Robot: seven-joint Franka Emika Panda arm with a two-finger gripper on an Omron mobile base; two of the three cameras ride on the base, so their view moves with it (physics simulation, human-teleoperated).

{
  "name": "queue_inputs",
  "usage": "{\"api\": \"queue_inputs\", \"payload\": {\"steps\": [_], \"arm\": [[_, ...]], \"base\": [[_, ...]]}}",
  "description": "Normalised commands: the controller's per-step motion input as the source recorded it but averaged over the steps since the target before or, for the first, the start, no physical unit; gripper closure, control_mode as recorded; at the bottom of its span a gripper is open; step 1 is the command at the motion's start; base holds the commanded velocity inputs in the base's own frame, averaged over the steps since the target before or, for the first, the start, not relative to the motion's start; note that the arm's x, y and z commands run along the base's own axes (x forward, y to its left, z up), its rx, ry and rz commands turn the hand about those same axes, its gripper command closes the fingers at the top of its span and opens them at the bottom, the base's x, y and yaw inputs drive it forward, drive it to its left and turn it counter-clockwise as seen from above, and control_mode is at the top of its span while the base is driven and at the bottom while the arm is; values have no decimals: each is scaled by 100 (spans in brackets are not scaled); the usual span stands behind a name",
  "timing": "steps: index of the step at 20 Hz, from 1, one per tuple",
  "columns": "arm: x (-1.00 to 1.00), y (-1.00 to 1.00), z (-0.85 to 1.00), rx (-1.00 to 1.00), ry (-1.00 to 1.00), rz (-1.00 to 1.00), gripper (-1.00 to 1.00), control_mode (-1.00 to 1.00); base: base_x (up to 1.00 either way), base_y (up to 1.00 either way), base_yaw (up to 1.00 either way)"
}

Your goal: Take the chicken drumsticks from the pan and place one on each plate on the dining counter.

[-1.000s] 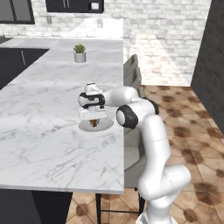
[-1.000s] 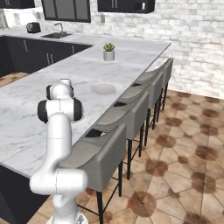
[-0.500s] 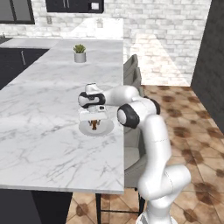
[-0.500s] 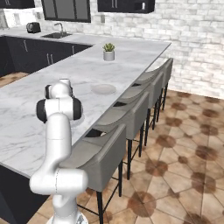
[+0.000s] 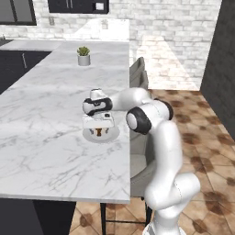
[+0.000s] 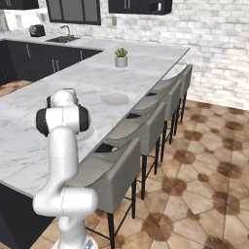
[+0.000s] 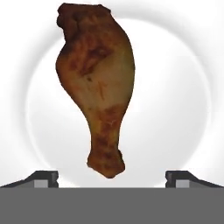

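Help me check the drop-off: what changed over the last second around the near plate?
The end effector opened wide and let go of the drumstick, which now lies free on the near plate, its bone end between the spread fingertips. The hand stayed low over that plate. The far plate, the potted plant and the dining counter are unchanged.

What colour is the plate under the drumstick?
Plain white plate, clearest in the hand view, beneath the orange-brown drumstick.

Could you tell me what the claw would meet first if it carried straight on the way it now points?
The open claw points down at the drumstick lying on the plate. It would probably meet the drumstick first, its fingers passing either side, then the plate.
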Motion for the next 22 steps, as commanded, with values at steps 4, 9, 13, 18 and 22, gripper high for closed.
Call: {"api": "queue_inputs", "payload": {"steps": [4,9,13,18,22], "arm": [[-11,-5,62,0,-4,-3,-100,-100],[-65,-4,63,0,-12,-6,-100,-100],[-87,-12,50,0,-9,-7,-100,-100],[-100,-25,37,1,-4,-3,-100,-100],[-100,-33,27,0,0,0,-100,-100]], "base": [[0,0,0],[0,0,0],[0,0,0],[0,0,0],[0,0,0]]}}
